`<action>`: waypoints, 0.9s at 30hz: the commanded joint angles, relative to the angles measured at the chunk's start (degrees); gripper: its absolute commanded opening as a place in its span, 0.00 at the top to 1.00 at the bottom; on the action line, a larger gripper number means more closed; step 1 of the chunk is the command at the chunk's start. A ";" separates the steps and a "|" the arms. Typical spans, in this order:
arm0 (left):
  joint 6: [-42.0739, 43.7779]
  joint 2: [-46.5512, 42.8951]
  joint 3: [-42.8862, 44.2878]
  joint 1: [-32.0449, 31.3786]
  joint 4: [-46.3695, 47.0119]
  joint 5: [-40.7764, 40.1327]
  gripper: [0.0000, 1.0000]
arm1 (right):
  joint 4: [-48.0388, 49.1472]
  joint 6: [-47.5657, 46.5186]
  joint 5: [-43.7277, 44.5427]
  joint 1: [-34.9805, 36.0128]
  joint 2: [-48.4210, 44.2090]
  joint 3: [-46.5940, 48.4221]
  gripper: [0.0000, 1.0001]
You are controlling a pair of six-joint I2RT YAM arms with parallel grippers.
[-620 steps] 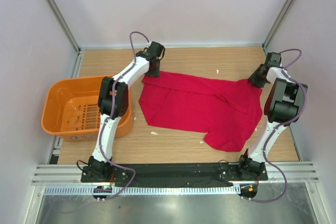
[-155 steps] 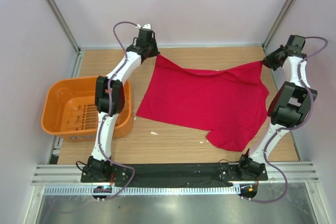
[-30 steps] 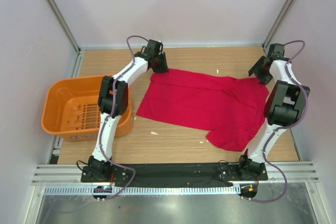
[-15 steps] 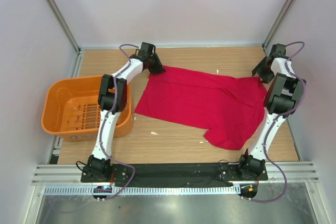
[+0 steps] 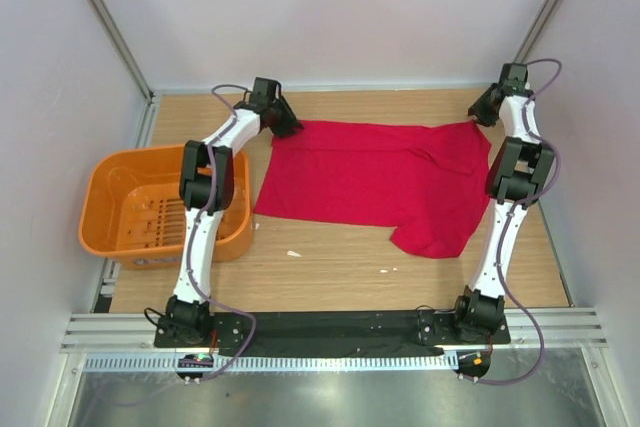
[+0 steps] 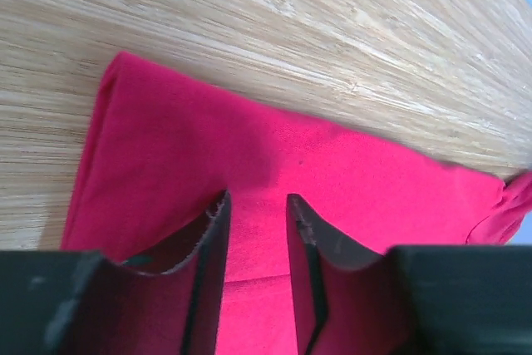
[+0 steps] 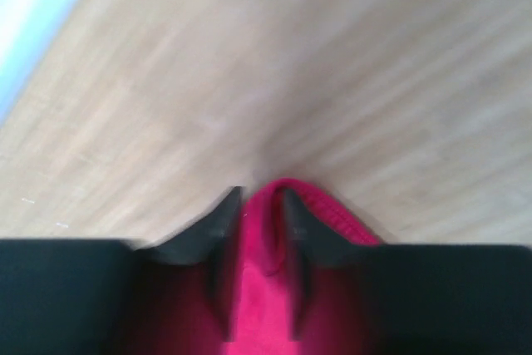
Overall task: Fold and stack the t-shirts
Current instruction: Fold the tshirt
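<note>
Now, shirt: the red shirt [image 5: 375,177] lies spread on the counter [image 5: 330,272], its far edge running between the two grippers, a lobe of cloth hanging toward the near right.
Left gripper: left gripper [image 6: 256,234] sits at the shirt's far left corner; in the left wrist view red cloth lies between and under the narrowly parted jaws, so I judge it opening over the shirt.
Right gripper: right gripper [image 7: 259,222] sits at the far right corner; in the blurred right wrist view a ridge of red fabric stands loose between the parted jaws, which are opening.
Stage: I judge the shirt has been stretched flat along its far edge, and no fold is made yet.
Risk, slip: the right jaws stand open around a thin bunched ridge; a pull outward now could leave it behind and that corner slack.
Risk, skew: the near right lobe lies crumpled and uneven; folding from here could trap that wrinkle and give a lopsided fold.
Risk, reach: both arms are stretched to the far edge of the counter, so a further pull away from the bases may run out of travel.
Basket: the orange basket [image 5: 110,209] stands at the left, right beside the shirt's near left corner; its slotted floor shows and I see nothing in it.
Scraps: small pale bits [image 5: 293,253] lie on the counter just near of the shirt.
</note>
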 commanded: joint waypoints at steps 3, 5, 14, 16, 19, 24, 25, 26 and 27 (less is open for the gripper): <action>3.57 -4.01 -1.42 -0.53 -1.67 -0.08 0.55 | -6.88 -1.09 0.18 0.19 -1.13 9.59 0.45; 4.80 -6.65 -1.60 -1.23 -2.20 -0.60 0.48 | -9.35 -2.31 2.64 0.19 -5.87 6.71 0.40; 7.97 -16.92 -3.34 -3.51 -6.68 -2.89 0.52 | -11.21 -5.93 6.37 -0.43 -26.17 -16.46 0.39; 8.15 -18.34 -5.11 -5.44 -5.90 -2.89 0.62 | -9.45 -4.79 5.02 -0.87 -30.92 -22.29 0.44; 6.22 -19.32 -7.48 -9.57 -3.01 -0.97 0.79 | -5.15 -1.99 -1.64 -1.04 -34.71 -32.23 0.56; -1.77 -16.34 -12.49 -19.57 12.89 -2.44 0.82 | 1.71 2.59 -5.35 -0.17 -38.14 -43.66 0.72; -4.05 -14.93 -11.71 -20.73 17.35 -3.15 0.80 | 2.94 2.60 -5.44 -0.17 -38.14 -44.64 0.72; -4.94 -13.53 -10.40 -21.87 18.18 -3.85 0.79 | 2.78 2.86 -4.74 -0.25 -38.05 -45.43 0.71; -5.47 -11.86 -5.86 -23.71 18.71 -3.95 0.78 | 3.04 3.21 -4.04 -0.25 -38.05 -46.22 0.71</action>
